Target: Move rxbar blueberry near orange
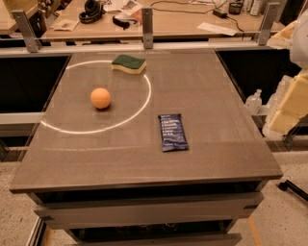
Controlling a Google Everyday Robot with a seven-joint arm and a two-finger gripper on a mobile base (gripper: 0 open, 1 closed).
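The rxbar blueberry point(172, 132), a flat dark navy wrapper with white text lines, lies flat on the brown table point(216, 96), right of centre, with its long side pointing away from me. The orange point(100, 98), a small round sphere, sits on the table to the left, inside a bright ring of light. About a bar's length of bare table separates them. My open gripper is in view; its pale cream parts point(293, 98) show at the right edge, beside the table.
A yellow sponge with a green top point(128, 64) lies at the back of the table. A clear bottle point(253, 102) stands off the table's right side. Behind a rail with metal posts is a desk with headphones point(91, 10) and papers.
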